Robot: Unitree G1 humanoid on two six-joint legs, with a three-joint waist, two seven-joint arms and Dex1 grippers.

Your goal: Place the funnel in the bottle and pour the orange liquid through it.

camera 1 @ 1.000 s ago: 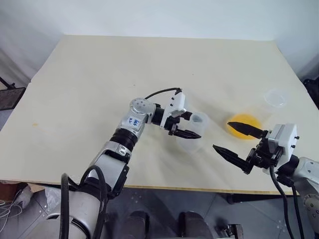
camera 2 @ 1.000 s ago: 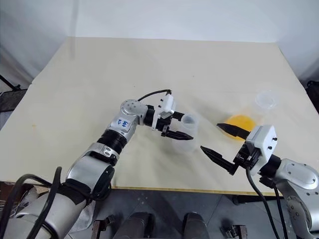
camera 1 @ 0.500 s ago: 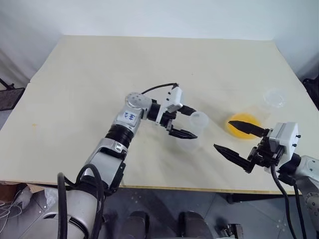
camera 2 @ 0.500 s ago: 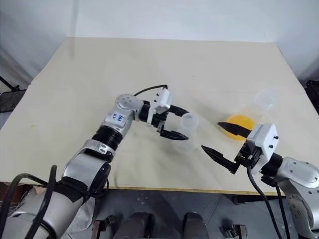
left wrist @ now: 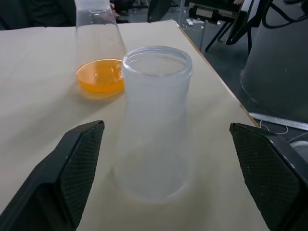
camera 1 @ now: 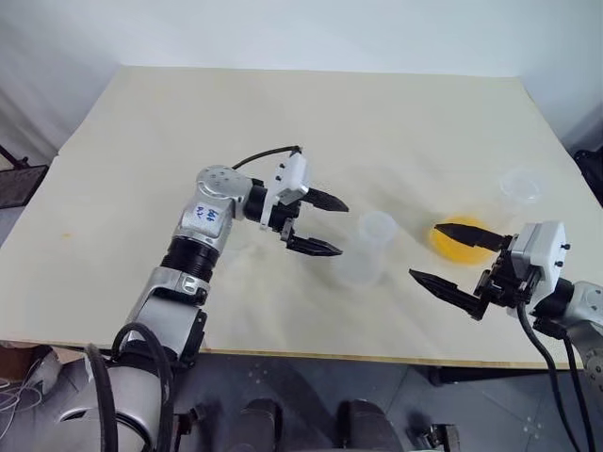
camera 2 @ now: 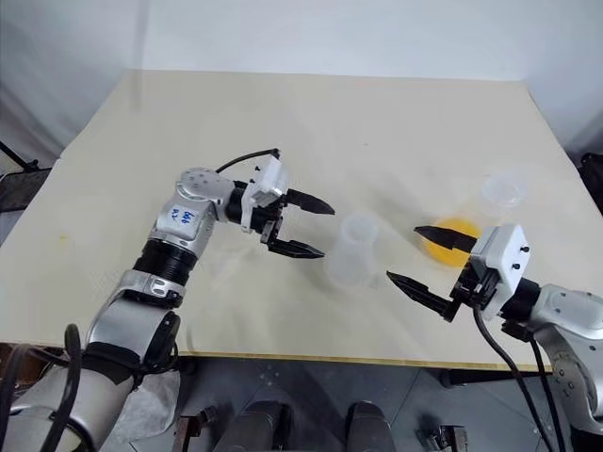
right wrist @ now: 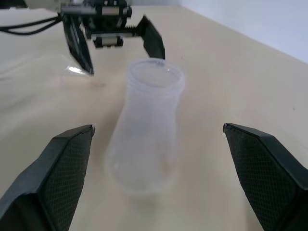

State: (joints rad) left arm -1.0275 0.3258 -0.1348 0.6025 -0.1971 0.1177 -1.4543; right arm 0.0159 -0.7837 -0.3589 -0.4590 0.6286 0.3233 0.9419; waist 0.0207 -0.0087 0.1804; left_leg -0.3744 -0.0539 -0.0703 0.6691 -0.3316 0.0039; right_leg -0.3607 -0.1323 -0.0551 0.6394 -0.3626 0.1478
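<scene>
Standing upright near the desk's (camera 1: pixel 170 141) front edge, our milky bottle (camera 1: pixel 363 252) shows a wide base and an open round rim. A second ago our left gripper (camera 1: pixel 320 224) closed round its neck; now it has drawn back to the left, fingers spread wide and empty. Our right gripper (camera 1: pixel 450 258) waits beside it, equally wide, holding nothing. Beyond sits the orange liquid (camera 1: pixel 460 240) in its clear flask (left wrist: pixel 96 33); the funnel (camera 1: pixel 521 185) lies on the other side, by our left arm.

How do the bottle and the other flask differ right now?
The bottle is milky and looks empty; the other flask is clearer and holds the orange liquid at its base. The bottle stands between the two open grippers; the flask stands beyond it, toward the robot's right. Both are upright on the table.
</scene>
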